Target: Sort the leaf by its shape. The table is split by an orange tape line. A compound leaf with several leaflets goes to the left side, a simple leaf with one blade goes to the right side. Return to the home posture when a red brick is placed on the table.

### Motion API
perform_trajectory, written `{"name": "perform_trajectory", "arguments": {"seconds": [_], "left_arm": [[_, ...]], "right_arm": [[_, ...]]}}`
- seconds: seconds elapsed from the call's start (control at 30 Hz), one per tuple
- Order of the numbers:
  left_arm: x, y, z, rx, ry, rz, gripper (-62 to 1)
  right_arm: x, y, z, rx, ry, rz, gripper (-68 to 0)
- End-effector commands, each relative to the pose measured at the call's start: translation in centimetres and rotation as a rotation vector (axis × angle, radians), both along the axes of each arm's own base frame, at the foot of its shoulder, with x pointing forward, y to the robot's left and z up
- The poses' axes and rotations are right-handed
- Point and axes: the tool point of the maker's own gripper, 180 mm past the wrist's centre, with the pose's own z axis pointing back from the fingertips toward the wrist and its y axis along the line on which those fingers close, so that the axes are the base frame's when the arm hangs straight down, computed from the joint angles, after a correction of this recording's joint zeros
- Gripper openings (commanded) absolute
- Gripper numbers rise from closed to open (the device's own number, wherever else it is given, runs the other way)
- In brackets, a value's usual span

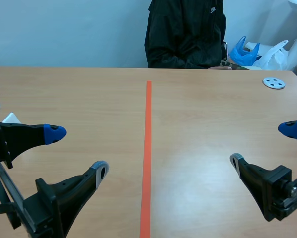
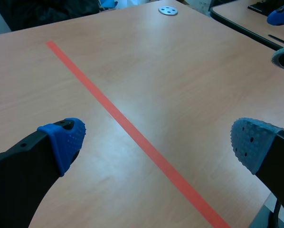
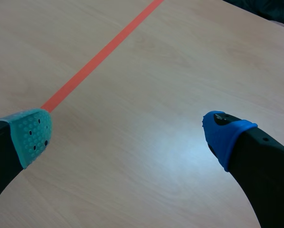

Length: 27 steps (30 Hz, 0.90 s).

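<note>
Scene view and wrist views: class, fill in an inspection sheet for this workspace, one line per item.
Surface: wooden table, split by an orange tape line.
Job's things: nothing seen; no leaf, no red brick.
Clutter: grey disc with holes at the far right; small white thing beside the left arm, unclear what it is.
Grippers: left gripper and right gripper both open, empty, low over the table.
Cables: nothing seen.
Surroundings: person in a black jacket seated across the table; blue bag and white bag behind.
</note>
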Motion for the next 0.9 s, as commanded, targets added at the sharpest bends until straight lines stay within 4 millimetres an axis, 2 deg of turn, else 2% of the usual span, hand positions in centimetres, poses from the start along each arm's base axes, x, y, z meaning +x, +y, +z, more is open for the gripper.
{"name": "perform_trajectory", "arguments": {"seconds": [0.0, 0.87], "left_arm": [[0.12, 0.00, 0.44, -0.019, -0.011, 0.005, 1.4], [0.12, -0.01, 0.46, -0.019, -0.012, 0.004, 1.4]], "right_arm": [[0.50, -0.08, 0.94, 0.010, -0.034, -0.005, 0.4], [0.46, -0.13, 0.74, 0.005, -0.024, -0.006, 0.4]]}}
